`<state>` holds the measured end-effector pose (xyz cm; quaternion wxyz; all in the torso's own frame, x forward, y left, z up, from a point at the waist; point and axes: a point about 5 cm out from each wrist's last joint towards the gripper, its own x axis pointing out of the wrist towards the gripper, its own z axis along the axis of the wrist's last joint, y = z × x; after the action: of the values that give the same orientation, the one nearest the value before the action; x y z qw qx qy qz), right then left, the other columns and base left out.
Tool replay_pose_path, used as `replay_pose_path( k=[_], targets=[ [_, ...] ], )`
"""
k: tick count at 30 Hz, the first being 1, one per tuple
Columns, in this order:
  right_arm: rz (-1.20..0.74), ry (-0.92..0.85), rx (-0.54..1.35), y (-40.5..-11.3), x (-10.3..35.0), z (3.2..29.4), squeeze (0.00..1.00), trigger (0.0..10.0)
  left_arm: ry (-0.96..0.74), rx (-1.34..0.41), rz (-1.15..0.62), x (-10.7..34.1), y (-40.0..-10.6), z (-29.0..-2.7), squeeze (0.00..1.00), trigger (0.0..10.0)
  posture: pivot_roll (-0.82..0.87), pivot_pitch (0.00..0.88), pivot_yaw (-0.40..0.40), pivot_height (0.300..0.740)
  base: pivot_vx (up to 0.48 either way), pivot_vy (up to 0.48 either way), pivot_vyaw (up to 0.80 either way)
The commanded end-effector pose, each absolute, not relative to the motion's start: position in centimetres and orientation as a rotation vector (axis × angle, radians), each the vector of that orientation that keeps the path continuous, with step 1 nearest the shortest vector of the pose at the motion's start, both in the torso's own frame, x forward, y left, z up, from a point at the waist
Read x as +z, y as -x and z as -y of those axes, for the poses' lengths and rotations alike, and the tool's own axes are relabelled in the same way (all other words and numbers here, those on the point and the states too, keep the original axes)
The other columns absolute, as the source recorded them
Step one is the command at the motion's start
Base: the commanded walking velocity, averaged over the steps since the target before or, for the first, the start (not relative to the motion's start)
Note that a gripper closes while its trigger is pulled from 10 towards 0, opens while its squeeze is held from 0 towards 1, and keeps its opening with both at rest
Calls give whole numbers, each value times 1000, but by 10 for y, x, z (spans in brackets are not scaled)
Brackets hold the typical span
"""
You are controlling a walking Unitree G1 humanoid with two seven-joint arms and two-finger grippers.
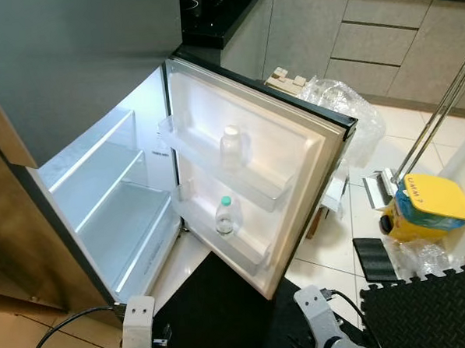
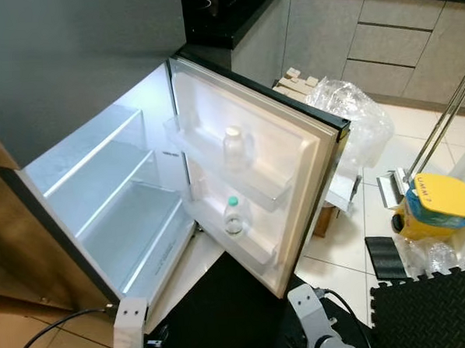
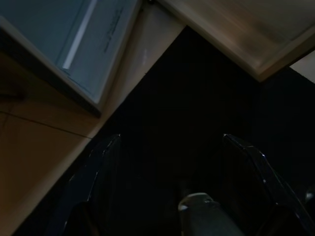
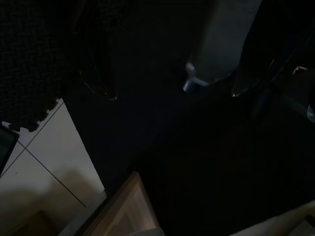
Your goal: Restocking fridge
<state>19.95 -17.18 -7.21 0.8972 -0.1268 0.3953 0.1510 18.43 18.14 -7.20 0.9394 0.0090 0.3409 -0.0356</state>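
Note:
The small fridge (image 1: 101, 189) stands open, lit inside, its glass shelves bare. Its door (image 1: 301, 151) swings out toward me. A clear bottle with a white cap (image 1: 231, 147) stands in the upper door rack. A second bottle with a green cap (image 1: 225, 216) stands in the lower rack. Both arms hang low at my sides over a black mat (image 1: 216, 307). In the dark left wrist view my left gripper (image 3: 171, 137) is open. My right gripper (image 4: 174, 95) is open too. A pale bottle-like shape (image 4: 216, 49) lies beside one finger; what it is stays unclear.
A wooden panel (image 1: 5, 233) flanks the fridge on the left. Right of the door lie a crumpled plastic bag (image 1: 346, 106), a yellow and blue machine (image 1: 425, 207) with metal poles, and a black foam mat (image 1: 427, 312). Grey cabinets (image 1: 365, 34) line the back.

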Motion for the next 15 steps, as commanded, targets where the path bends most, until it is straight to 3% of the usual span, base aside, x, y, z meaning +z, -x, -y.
replay_pose_path(
  k=[1,3,15],
  targets=[
    [-820,270,301,-197,-73,175,0,10000,-25,-87,-704,-74,-181,-179,0,10000,-76,75,-12,719,0,-480,0],
    [-822,266,295,-196,-74,175,0,10000,-30,-80,-696,-73,-182,-181,0,10000,-79,76,-7,719,0,-349,0],
    [-806,236,269,-195,-73,176,0,10000,-39,-12,-617,-64,-192,-189,0,10000,-81,82,-1,719,0,0,0]
  ],
)
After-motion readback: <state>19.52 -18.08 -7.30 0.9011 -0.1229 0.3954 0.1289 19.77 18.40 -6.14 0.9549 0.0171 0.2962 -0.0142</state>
